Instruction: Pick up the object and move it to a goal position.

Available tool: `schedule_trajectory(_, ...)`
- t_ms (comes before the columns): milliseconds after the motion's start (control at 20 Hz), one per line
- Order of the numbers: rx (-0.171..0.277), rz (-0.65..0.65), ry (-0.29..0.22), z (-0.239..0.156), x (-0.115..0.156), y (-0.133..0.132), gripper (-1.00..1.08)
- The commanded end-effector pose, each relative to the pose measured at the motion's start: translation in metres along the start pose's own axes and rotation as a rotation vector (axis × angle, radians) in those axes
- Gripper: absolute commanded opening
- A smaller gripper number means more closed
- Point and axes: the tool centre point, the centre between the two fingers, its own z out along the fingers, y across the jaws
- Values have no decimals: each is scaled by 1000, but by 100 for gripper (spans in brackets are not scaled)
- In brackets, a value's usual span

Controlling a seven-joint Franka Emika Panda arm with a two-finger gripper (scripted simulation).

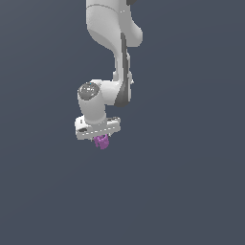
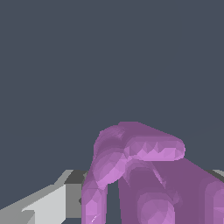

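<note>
Exterior view shows one white arm (image 1: 112, 57), one gripper (image 1: 101, 140) and one purple object (image 1: 101, 141). The object sits directly beneath the gripper body, clamped between its fingers. Uniform grey background surrounds the gripper on every side, with open room all round. Wrist view: the object (image 2: 140, 175) fills the foreground.

Plain dark slate-grey surface (image 1: 191, 191) across both views; no visible edge
</note>
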Motion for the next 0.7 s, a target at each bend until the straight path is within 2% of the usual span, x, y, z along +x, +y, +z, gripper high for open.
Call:
schedule_trajectory(0, 0, 0, 1, -5, 2, 0, -100)
schedule_trajectory(300, 0, 0, 1, -31, 12, 2, -100)
schedule_trajectory(650, 0, 0, 0, -84, 33, 6, -100)
